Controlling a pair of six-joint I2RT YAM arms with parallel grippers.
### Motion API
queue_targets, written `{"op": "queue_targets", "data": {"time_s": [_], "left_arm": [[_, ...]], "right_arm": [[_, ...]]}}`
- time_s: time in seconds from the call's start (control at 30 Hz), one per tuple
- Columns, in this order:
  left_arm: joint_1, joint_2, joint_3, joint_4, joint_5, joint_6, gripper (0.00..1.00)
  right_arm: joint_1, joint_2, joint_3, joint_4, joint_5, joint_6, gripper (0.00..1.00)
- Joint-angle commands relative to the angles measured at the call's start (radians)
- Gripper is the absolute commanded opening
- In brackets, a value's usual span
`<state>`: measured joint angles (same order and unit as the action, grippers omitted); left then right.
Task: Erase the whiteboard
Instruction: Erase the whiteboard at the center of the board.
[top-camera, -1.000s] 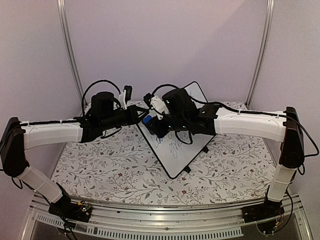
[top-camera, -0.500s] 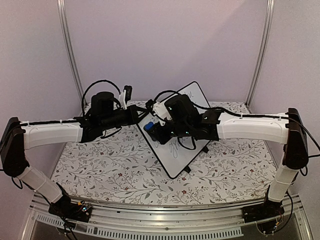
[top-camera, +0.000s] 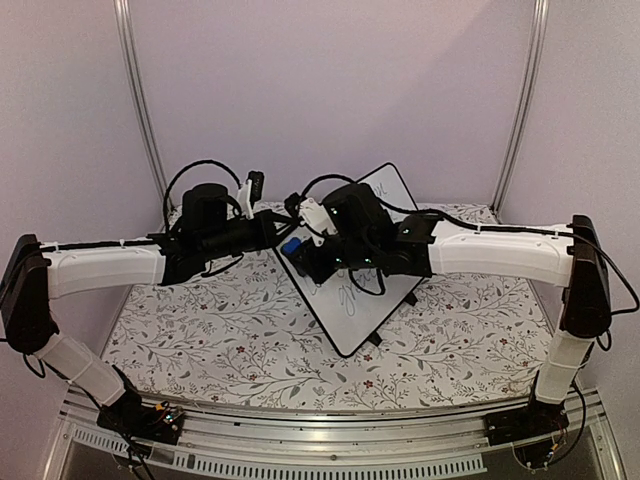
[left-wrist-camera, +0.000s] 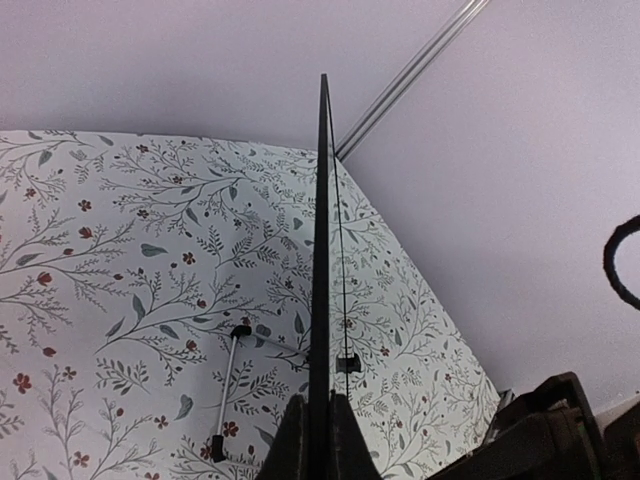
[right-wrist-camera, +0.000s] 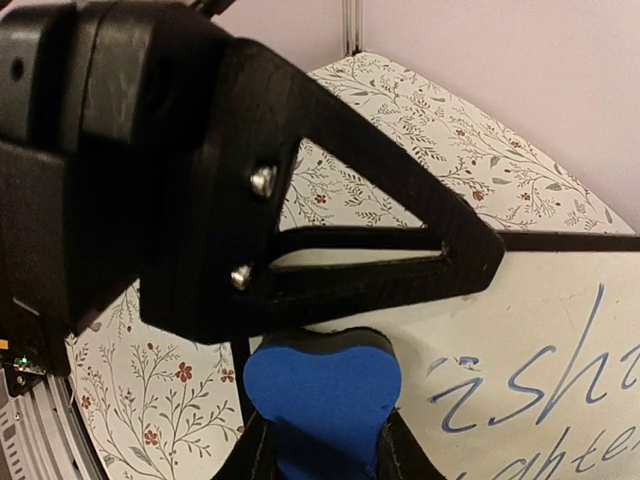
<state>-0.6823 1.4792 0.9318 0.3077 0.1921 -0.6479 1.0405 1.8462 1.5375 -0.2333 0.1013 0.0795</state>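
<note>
Flowered cloth (top-camera: 200, 330) covers the worktop. Toward its far edge, about mid-width, sits the whiteboard (top-camera: 352, 322), askew. I see the left gripper (left-wrist-camera: 318, 425) clamped tight on its rim, while the right gripper (top-camera: 298, 246) pinches a blue eraser (right-wrist-camera: 320, 390) just beside blue cursive writing (right-wrist-camera: 540, 390).

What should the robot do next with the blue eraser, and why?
Probably slide the right gripper and its blue eraser sideways across the whiteboard onto the blue writing. The eraser sits near the board's edge, beside the letters, not on them. The left gripper is clamped on the board's rim, steadying it.
</note>
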Motion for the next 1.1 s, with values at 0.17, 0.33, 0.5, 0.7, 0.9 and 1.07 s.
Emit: {"op": "queue_targets", "data": {"time_s": [0.17, 0.33, 0.5, 0.7, 0.9, 1.07], "left_arm": [[-0.038, 0.002, -0.01, -0.019, 0.092, 0.016, 0.0], [-0.039, 0.009, 0.003, -0.04, 0.082, 0.038, 0.0], [-0.047, 0.017, 0.029, -0.074, 0.077, 0.041, 0.0], [-0.059, -0.002, 0.057, -0.132, 0.071, 0.046, 0.0], [-0.057, -0.014, 0.027, -0.147, 0.078, 0.068, 0.0], [-0.057, -0.014, 0.014, -0.134, 0.103, 0.091, 0.0]], "right_arm": [[-0.055, -0.11, -0.248, -0.01, 0.012, 0.024, 0.19], [-0.061, -0.12, -0.224, 0.005, -0.002, 0.015, 0.19], [-0.074, -0.087, -0.119, 0.0, -0.017, -0.02, 0.19], [-0.088, -0.034, -0.015, -0.007, -0.038, -0.042, 0.19], [-0.088, -0.034, -0.077, -0.006, -0.05, -0.036, 0.19], [-0.089, -0.09, -0.206, 0.02, -0.048, -0.013, 0.19]]}}
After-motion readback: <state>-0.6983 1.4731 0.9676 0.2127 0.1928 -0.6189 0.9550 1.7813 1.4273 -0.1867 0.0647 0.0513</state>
